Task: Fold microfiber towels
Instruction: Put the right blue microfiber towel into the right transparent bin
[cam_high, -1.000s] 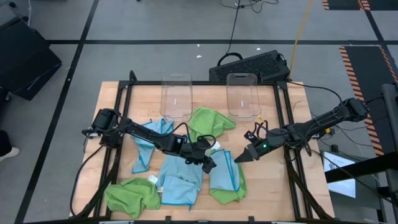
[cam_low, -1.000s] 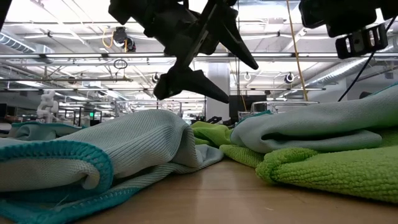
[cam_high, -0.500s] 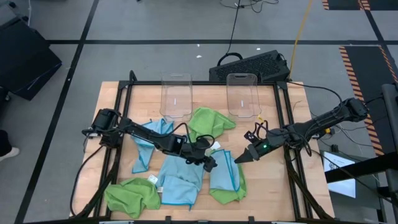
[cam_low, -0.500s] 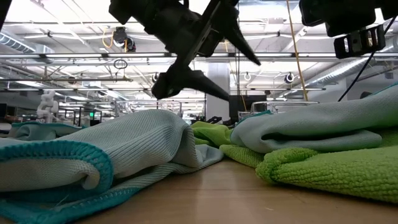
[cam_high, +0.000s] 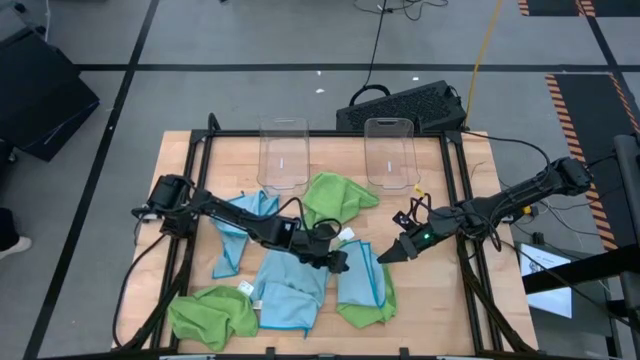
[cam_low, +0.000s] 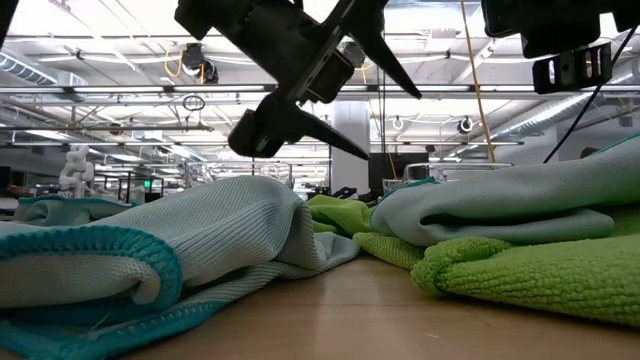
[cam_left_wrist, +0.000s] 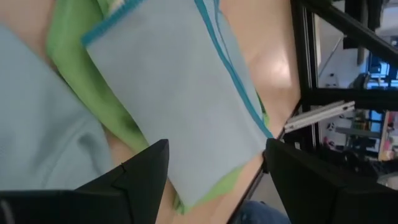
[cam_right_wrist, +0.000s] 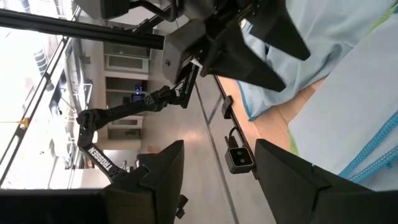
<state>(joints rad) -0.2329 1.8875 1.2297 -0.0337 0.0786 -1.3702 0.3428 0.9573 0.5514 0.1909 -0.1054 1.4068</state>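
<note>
You have a wooden table (cam_high: 190, 170) carrying two clear bins (cam_high: 283, 154) side by side at its far edge. In front of them the towels (cam_high: 292, 290) lie scattered, blue and green, some overlapping, one green (cam_high: 212, 313) bunched at the near left corner.

Grey floor (cam_high: 250, 40) with dark seams; bright ceiling lights (cam_low: 120, 20) overhead.
</note>
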